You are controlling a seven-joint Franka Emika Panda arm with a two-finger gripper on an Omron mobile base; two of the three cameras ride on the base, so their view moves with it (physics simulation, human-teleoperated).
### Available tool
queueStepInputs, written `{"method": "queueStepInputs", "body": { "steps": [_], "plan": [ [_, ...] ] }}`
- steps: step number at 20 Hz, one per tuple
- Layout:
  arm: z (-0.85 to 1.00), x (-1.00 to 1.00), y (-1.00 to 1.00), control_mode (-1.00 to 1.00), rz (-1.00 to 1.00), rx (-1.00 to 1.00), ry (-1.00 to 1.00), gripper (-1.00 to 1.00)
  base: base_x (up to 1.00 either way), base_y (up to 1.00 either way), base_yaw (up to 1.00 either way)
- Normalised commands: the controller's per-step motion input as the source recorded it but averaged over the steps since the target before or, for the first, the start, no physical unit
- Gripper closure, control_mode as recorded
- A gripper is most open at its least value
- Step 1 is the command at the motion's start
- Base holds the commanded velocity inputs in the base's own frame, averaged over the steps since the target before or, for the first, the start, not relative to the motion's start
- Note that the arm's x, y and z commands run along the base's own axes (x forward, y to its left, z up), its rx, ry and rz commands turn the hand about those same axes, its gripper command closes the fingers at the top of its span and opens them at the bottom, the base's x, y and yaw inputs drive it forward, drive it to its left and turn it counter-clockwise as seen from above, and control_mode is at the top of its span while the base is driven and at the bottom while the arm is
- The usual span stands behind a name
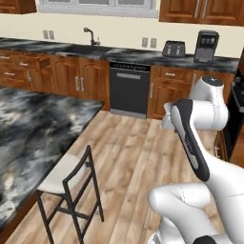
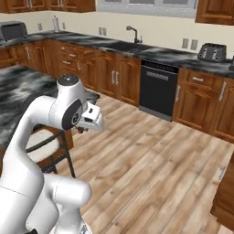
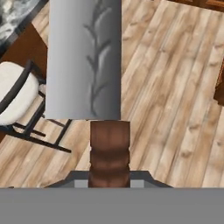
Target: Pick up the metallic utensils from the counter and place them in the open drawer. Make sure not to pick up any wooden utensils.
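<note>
In the hand view I had the cleaver (image 3: 84, 61) clamped in the gripper (image 3: 109, 177), the jaws closed on its dark reddish handle at the bottom centre of the frame and the broad silver blade running up through the middle to the top edge. Below it lay plank floor, with a black-framed stool (image 3: 17, 98) at the left and a corner of the marbled counter (image 3: 13, 13) in the upper left. In the left base view that counter (image 1: 33, 128) filled the left side; I could make out no forks and no wooden spoon on the part that showed. I could not find the open drawer in any view. I judged the cleaver lifted and mid-carry, well apart from the counter, with its drop-off and both forks left to do.
</note>
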Motion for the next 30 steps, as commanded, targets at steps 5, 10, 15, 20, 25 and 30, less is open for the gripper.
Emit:
{"method": "queueStepInputs", "body": {
  "steps": [5, 10, 15, 20, 25, 30],
  "plan": [
    [0.00, 0.00, 0.00, 1.00, 0.00, 0.00, 0.00, 1.00, 1.00, -0.16, -0.16],
    [0.00, 0.00, 0.00, 1.00, 0.00, 0.00, 0.00, 1.00, 1.00, 0.23, -0.07],
    [0.00, 0.00, 0.00, 1.00, 0.00, 0.00, 0.00, 1.00, 1.00, -0.03, -0.01],
    [0.00, 0.00, 0.00, 1.00, 0.00, 0.00, 0.00, 1.00, 1.00, -0.40, 0.01],
    [0.00, 0.00, 0.00, 1.00, 0.00, 0.00, 0.00, 1.00, 1.00, 0.00, 0.12],
    [0.00, 0.00, 0.00, 1.00, 0.00, 0.00, 0.00, 1.00, 1.00, -0.25, 0.40]
  ]
}}
